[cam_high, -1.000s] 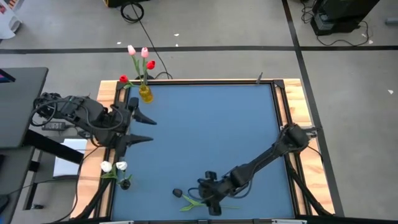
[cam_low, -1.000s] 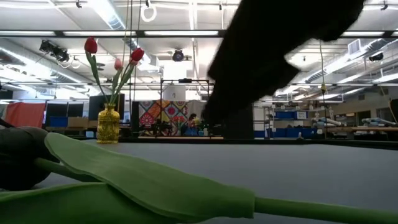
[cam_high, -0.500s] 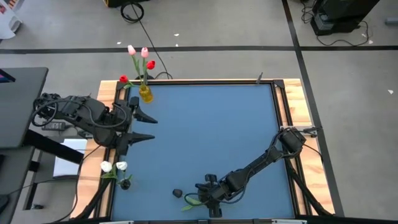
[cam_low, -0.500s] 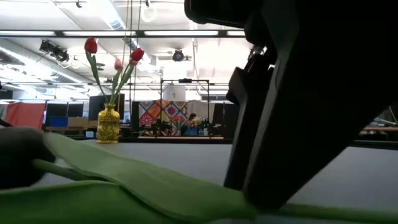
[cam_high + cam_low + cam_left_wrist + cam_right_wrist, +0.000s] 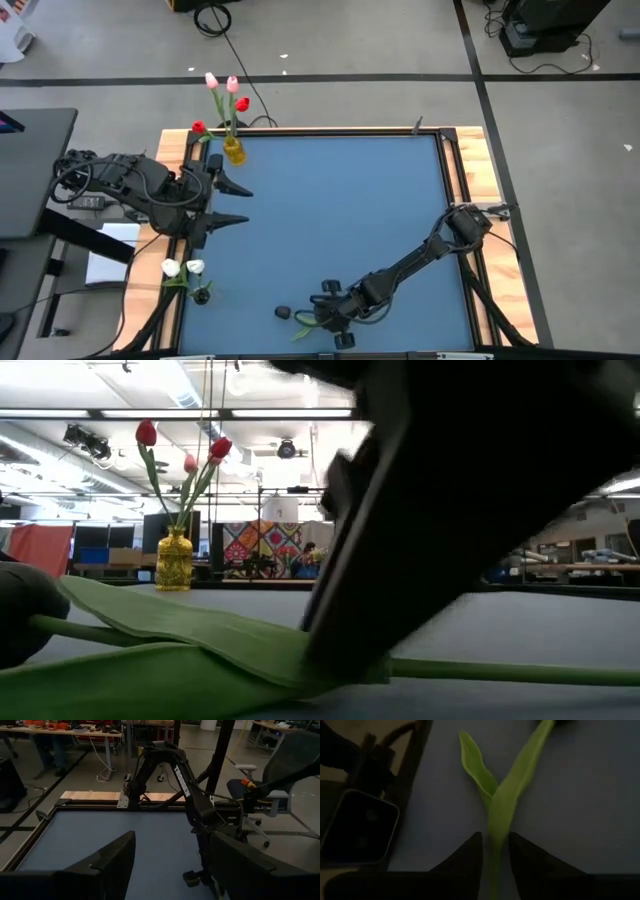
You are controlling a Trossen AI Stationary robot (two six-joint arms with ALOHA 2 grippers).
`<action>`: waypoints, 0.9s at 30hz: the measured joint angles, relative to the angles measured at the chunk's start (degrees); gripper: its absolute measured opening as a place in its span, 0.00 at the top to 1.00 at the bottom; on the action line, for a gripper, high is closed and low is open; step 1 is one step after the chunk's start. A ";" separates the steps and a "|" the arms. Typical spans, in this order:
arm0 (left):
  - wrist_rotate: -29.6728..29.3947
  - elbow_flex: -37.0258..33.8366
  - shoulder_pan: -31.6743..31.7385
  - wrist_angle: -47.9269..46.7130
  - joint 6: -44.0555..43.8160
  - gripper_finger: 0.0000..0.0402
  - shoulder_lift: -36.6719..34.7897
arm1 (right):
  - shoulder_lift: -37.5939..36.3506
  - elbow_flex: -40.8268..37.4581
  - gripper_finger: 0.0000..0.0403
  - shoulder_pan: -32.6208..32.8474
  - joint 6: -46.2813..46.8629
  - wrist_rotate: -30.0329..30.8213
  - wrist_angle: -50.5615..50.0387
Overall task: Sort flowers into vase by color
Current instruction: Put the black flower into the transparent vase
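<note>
My right end effector [image 5: 322, 322] straddles the thin green stem [image 5: 496, 845] of a black-headed artificial tulip [image 5: 284, 312] lying at the blue tabletop's [image 5: 330, 210] near edge, fingers narrowed but not visibly gripping; next I must pinch and lift.

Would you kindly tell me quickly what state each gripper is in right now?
Left gripper: open, holding nothing, by the table's left edge.
Right gripper: fingers on either side of the black tulip's stem; a firm hold cannot be told.

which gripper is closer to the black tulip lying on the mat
Right. The right gripper straddles the black tulip at its stem, near the table's front edge; the left gripper waits open, far across the mat.
</note>
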 joint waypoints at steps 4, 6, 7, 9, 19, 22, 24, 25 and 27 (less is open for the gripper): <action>0.02 0.00 0.00 -0.25 1.39 0.35 -0.01 | 3.13 0.22 0.74 -0.36 0.26 -2.01 3.27; 0.02 0.00 0.00 -0.60 1.36 0.35 -0.14 | 4.18 0.33 0.75 -0.64 2.41 -3.15 3.45; 0.04 0.00 0.00 -0.65 1.42 0.35 -0.33 | 4.34 0.31 0.77 -0.67 3.00 -3.05 3.72; 0.02 0.00 0.00 -0.59 1.44 0.35 -0.87 | 4.19 0.28 0.83 -0.57 3.49 -2.05 3.63; -1.28 0.00 -0.01 -0.44 -0.04 0.35 -4.14 | -3.42 -0.35 0.96 -6.58 7.86 8.99 0.47; -4.08 0.00 -0.02 -1.04 -2.04 0.35 -5.26 | -6.00 -0.20 0.98 -8.90 9.72 12.52 2.64; -6.26 0.00 -0.02 -2.32 -3.71 0.35 -5.92 | -7.14 -0.25 0.98 -10.22 10.20 14.86 5.49; -6.89 0.00 -0.01 -2.93 -5.13 0.35 -6.21 | -7.71 -0.29 0.98 -10.94 10.20 15.79 7.59; -7.43 0.00 0.00 -4.50 -9.43 0.35 -6.56 | -9.25 -0.26 0.97 -12.72 10.22 17.07 13.33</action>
